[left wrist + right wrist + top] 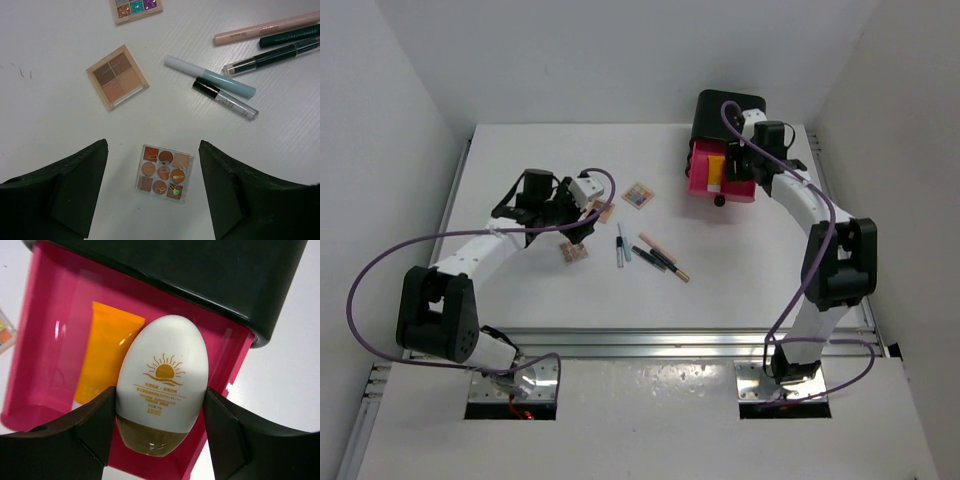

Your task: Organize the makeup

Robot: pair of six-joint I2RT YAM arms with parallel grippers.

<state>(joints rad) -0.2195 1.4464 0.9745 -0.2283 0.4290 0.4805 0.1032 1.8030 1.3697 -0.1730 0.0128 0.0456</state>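
My left gripper [152, 146] is open and hovers over a clear palette of orange-brown shades [163, 172], which lies flat on the table between the fingers, untouched. A tan four-pan palette [117, 76] and a multicoloured palette [136, 7] lie beyond it. Several sticks lie to the right: a white-blue one [210, 76], a clear black-capped one [225, 98], a peach one [267, 27] and two dark ones [272, 55]. My right gripper [160, 392] is shut on a white egg-shaped sunscreen bottle [162, 365] above the open pink drawer [50, 350]. An orange tube [107, 352] lies in that drawer.
The black drawer box [728, 112] stands at the back right of the white table [520, 290], its open pink drawer [700, 178] facing the middle. White walls enclose the table on three sides. The palettes [574, 252] and sticks [660, 255] are grouped at mid-table.
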